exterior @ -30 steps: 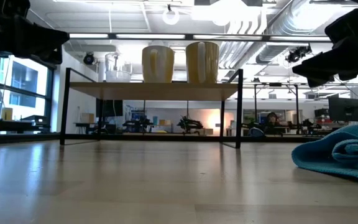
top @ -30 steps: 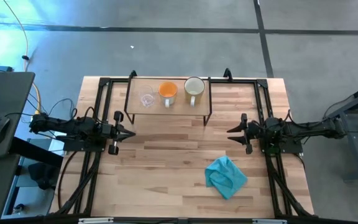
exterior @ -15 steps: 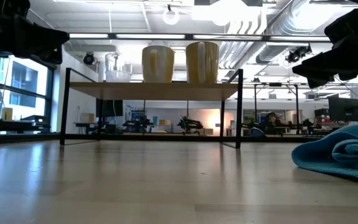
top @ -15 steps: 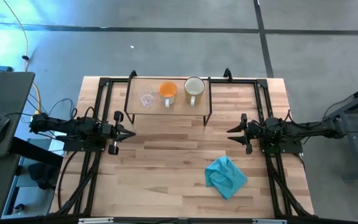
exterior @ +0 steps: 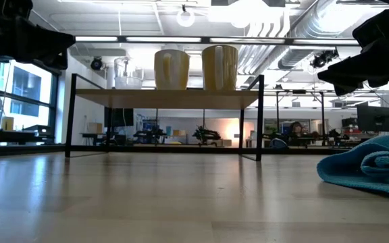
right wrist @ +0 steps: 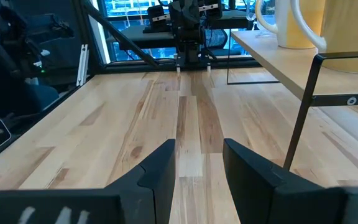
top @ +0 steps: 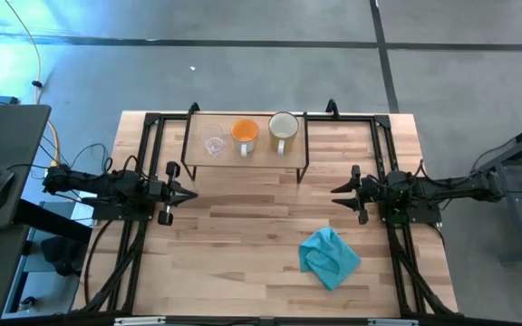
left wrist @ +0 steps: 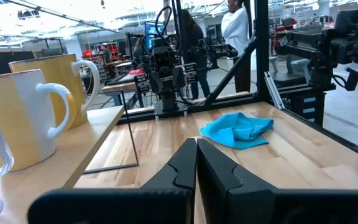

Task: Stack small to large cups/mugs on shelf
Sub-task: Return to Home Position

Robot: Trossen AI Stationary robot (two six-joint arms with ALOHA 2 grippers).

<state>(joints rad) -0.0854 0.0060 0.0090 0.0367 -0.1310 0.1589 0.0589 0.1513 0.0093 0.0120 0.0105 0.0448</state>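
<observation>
Three vessels stand upright in a row on the shelf (top: 246, 140), a low light-wood board on black wire legs near the table's far edge. From left to right they are the clear glass cup (top: 214, 145), the orange mug (top: 245, 134) and the cream-white mug (top: 283, 129). In the low view the same row shows on the shelf board (exterior: 167, 98). My left gripper (top: 192, 193) hovers shut over the table to the shelf's left and nearer than it. My right gripper (top: 334, 196) hovers open to the shelf's right and nearer than it. Neither touches anything.
A crumpled teal-blue cloth (top: 329, 256) lies on the tabletop toward the near right, also seen in the low view (exterior: 370, 172). Black arm frames run along both table sides. Bare wood lies between the two grippers and in front of the shelf.
</observation>
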